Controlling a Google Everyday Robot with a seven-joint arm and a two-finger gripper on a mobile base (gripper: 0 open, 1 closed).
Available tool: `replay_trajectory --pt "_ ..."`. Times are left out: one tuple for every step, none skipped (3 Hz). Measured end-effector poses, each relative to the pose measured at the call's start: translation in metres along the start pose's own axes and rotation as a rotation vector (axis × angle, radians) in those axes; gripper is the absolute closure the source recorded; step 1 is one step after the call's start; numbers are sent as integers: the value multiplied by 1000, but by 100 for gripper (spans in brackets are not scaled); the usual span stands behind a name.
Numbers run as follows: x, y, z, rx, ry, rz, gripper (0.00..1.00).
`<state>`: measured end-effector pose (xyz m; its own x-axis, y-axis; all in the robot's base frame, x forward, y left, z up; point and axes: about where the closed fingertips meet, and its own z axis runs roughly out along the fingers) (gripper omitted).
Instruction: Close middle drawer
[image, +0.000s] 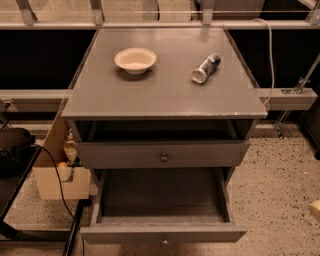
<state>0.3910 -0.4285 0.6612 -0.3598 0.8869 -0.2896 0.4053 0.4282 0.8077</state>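
Observation:
The grey cabinet stands in the middle of the camera view. The middle drawer is pulled far out towards me; its low front panel has a small round knob at the bottom edge of the view, and its inside is empty. Above it the taller-fronted drawer with a brass-toned knob stands out a little, with a dark gap behind its front. The lowest drawer is hidden under the middle one. The tip of the gripper is just in view at the right edge.
A cream bowl and a can lying on its side sit on the cabinet top. A cardboard box, a black cable and a dark stand are to the left. Speckled floor lies to the right.

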Motion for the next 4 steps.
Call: replay_trajectory --pt "41 -15 -19 1 1 119 100" --pt "87 -20 -31 -23 -4 253 100" --pt "131 -14 -28 -105 34 425 100" --pt "133 -8 -26 -122 39 434 100"
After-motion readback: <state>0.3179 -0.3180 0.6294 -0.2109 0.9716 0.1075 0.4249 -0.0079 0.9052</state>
